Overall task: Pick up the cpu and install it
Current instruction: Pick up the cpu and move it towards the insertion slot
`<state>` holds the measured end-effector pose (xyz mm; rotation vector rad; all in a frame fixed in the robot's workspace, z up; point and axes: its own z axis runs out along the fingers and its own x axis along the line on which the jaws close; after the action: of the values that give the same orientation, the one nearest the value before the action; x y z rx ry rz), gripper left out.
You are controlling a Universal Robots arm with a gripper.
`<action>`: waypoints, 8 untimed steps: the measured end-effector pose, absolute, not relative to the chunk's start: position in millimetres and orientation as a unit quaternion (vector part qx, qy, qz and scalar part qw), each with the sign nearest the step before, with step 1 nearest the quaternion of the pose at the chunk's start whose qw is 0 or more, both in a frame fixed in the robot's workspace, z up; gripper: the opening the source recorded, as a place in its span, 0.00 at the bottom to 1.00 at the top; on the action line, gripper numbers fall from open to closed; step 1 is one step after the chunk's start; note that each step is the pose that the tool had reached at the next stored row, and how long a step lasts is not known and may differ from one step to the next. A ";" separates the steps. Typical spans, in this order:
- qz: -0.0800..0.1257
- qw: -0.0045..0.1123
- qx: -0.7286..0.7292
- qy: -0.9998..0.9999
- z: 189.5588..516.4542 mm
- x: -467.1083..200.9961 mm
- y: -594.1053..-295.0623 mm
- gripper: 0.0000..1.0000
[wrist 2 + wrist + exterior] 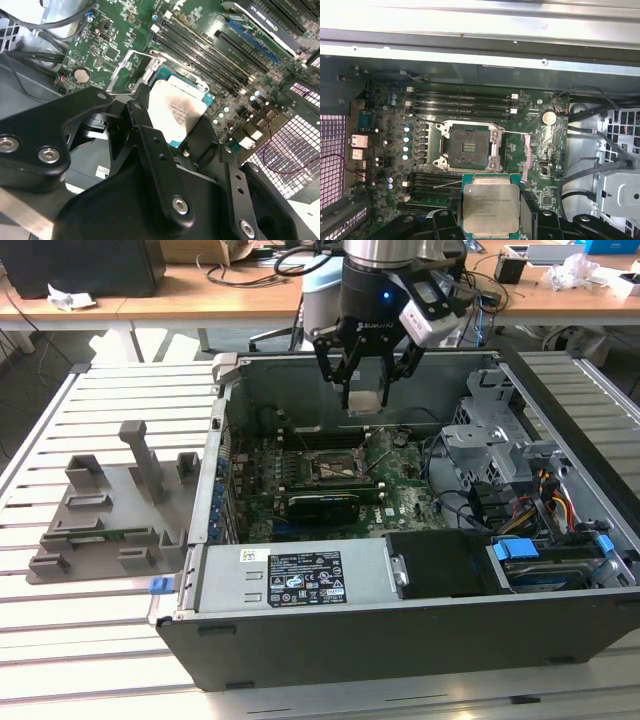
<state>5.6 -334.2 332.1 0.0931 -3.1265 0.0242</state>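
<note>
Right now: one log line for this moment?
end effector: shut on cpu | cpu: held above board, not in socket | socket: open, empty

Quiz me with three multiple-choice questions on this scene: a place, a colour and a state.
1. Where is the cpu? A in a person's hand; B in the end effector above the motherboard; C in a drawer.
2. What colour is the cpu's top? A dull silver; B red; C black.
3. How is the socket? A covered by a fan; B holding a chip; C open and empty.
Answers: B, the end effector grips it over the motherboard; A, its lid shows silver; C, bare contacts show inside it.
</note>
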 end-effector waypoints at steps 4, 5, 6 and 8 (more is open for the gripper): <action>0.008 0.007 0.030 -1.000 326.9 4.5 -332.9 0.55; 0.008 0.007 0.030 -1.000 325.4 4.5 -332.6 0.55; 0.008 0.007 0.030 -1.000 322.6 4.5 -332.3 0.55; 0.008 0.007 0.030 -1.000 318.0 4.4 -332.0 0.55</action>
<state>4.4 -332.0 318.0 0.0932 -3.1264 0.0244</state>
